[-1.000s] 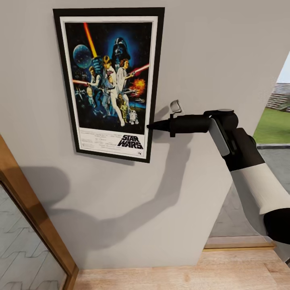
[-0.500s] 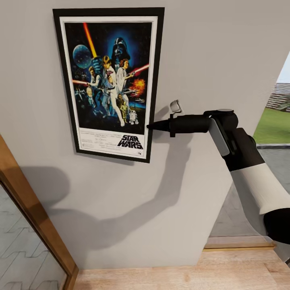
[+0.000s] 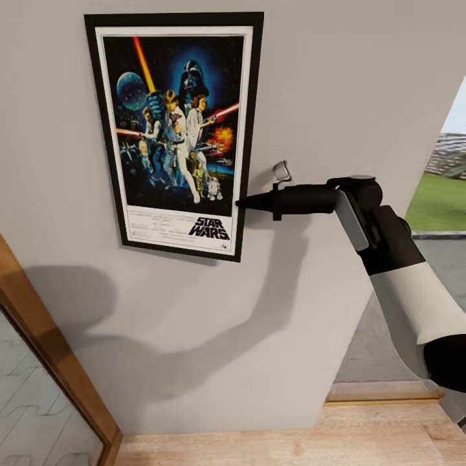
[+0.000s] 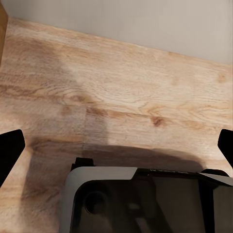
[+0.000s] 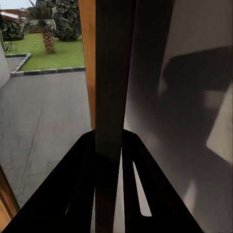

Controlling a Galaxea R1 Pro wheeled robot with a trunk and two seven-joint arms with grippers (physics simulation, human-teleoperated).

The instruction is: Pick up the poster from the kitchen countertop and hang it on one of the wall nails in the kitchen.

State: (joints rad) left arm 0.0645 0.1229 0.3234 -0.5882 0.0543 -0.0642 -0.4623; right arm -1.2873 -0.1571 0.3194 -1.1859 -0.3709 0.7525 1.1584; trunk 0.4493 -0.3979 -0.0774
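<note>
Grey wall (image 3: 362,84) spans view. Wooden door frame (image 3: 55,362) at 8 o'clock. Wood floor (image 3: 285,446) at 6. Grass (image 3: 440,200) at 3.

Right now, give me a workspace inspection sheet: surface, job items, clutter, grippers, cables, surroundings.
Surface: grey wall, bare apart from the poster and a small hook.
Job items: poster flat against the wall, slightly tilted; small wall hook visible just right of it.
Clutter: nothing seen.
Grippers: right gripper shut on the poster's right frame edge; left gripper open, above the wood floor.
Cables: nothing seen.
Surroundings: wooden door frame lower left; opening to an outdoor lawn at right.
</note>
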